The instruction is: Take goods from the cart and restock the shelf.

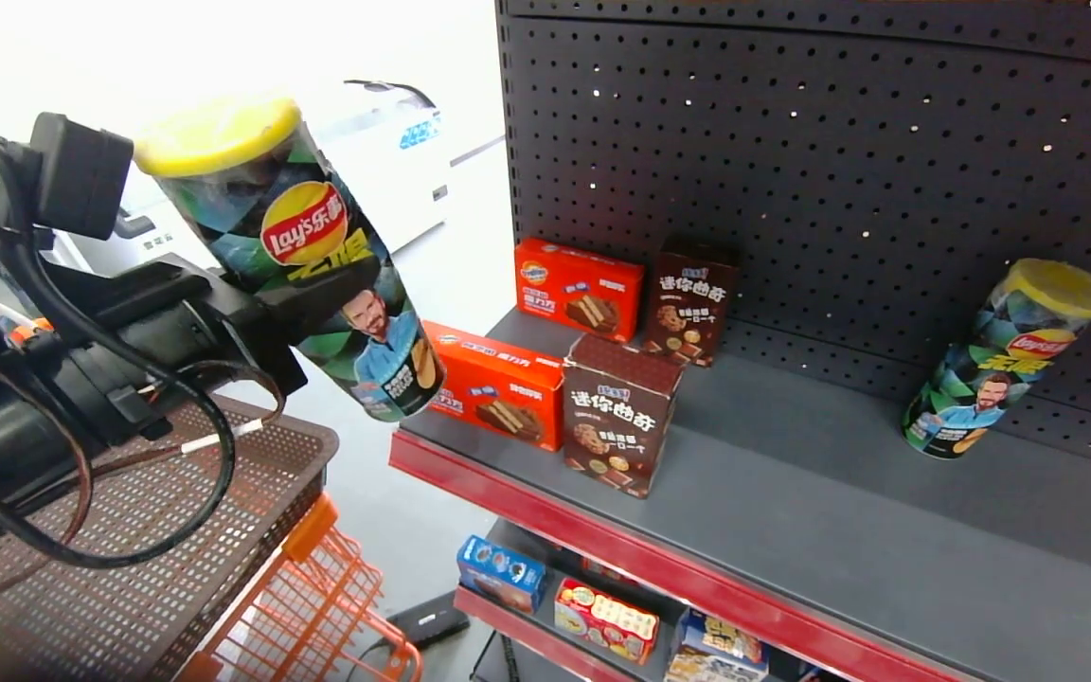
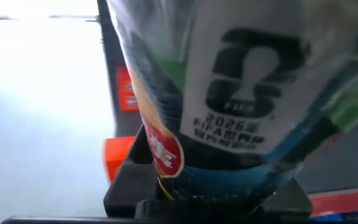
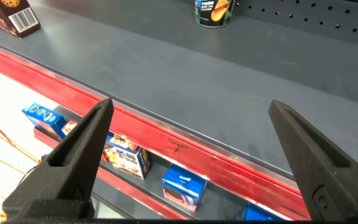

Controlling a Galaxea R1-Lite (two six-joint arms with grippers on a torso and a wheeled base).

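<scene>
- Currently the left gripper (image 1: 304,298) holds a chip can (image 1: 252,189) in the air off the shelf's (image 1: 792,493) left end, jaws pinching its middle.
- Can tilted: yellow lid up, away from shelf, base down toward the boxes (image 1: 498,393).
- Right gripper (image 3: 190,106) hangs over the shelf's front edge, jaws spread, holding nothing.
- Bare shelf lies right of the boxes, so the can likely travels rightward.

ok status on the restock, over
Left gripper shut on chip can, tilted, left of the shelf. Right gripper open over shelf front. Boxes stand at its left end.
</scene>
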